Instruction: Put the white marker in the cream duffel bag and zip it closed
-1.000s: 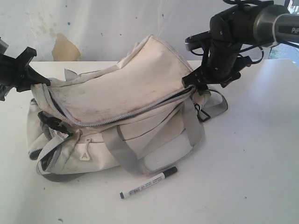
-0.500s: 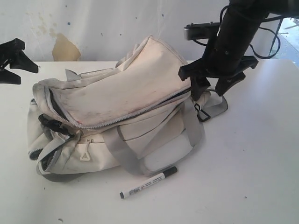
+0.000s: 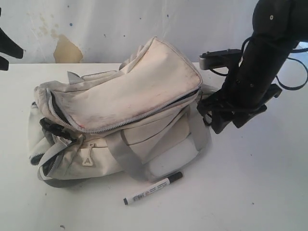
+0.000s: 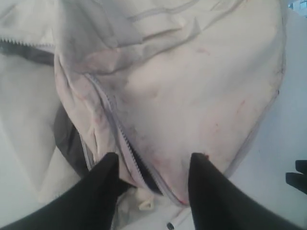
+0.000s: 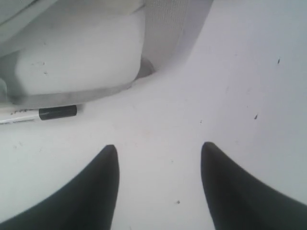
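Observation:
The cream duffel bag [image 3: 120, 96] lies across the table with its long top zipper [image 3: 144, 113] undone and its flap resting loosely over the opening. The white marker [image 3: 153, 187], black cap to the right, lies on the table just in front of the bag. My right gripper [image 3: 228, 124] hangs open, low beside the bag's right end and above bare table [image 5: 158, 146]; the marker's cap [image 5: 57, 112] shows ahead of it. My left gripper [image 3: 10, 57] is at the far left edge, open [image 4: 153, 160], looking down on the bag's open zipper [image 4: 120, 139].
A grey webbing strap [image 3: 130, 159] loops down the bag's front, close to the marker. The same grey strap [image 5: 163, 28] shows in the right wrist view. Black buckles [image 3: 53, 127] sit at the bag's left end. A stained wall stands behind the white table [image 3: 260, 183].
My right arm has left the bag's right end and swung toward the front of the table. My left gripper has drawn back leftward off the bag's left end.

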Tool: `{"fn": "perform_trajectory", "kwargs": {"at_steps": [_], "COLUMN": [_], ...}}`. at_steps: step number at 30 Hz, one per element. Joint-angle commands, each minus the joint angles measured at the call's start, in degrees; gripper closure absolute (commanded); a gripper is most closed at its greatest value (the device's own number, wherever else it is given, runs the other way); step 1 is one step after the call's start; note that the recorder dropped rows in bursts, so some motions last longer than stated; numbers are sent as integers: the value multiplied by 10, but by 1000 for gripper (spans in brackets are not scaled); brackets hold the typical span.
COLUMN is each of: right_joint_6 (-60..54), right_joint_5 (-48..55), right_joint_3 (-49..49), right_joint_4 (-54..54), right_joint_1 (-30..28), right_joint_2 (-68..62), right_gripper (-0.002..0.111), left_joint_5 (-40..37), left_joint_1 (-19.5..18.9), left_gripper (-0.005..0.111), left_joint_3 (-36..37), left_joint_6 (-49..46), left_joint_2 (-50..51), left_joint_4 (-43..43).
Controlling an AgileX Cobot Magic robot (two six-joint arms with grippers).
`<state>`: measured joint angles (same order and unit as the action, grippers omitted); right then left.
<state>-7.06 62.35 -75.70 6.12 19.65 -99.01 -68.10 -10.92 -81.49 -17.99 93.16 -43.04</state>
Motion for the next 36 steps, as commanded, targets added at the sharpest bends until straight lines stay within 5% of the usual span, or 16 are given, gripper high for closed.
{"fn": "perform_trajectory", "kwargs": {"at_steps": [1, 10, 16, 29, 36], "right_joint_6": [-8, -8, -8, -1, -2], "right_joint_5": [-46, -92, -103, -124, -129], "right_joint_3": [47, 86, 91, 91, 91], "right_joint_4": [-1, -1, -1, -1, -1], "right_joint_1": [-2, -2, -2, -2, -2], "right_joint_2": [23, 24, 24, 24, 24], "right_gripper": [60, 60, 60, 60, 61], "left_joint_5": [-19, 47, 146, 273, 263], "left_joint_1": [4, 131, 181, 216, 216], "left_gripper": [63, 63, 63, 63, 63], "left_joint_3": [60, 174, 245, 302, 303], "left_joint_6": [45, 45, 107, 78, 78], "left_joint_2": [-21, -44, -44, -44, -26], "left_joint_4": [-5, -14, -47, -159, -165]}}
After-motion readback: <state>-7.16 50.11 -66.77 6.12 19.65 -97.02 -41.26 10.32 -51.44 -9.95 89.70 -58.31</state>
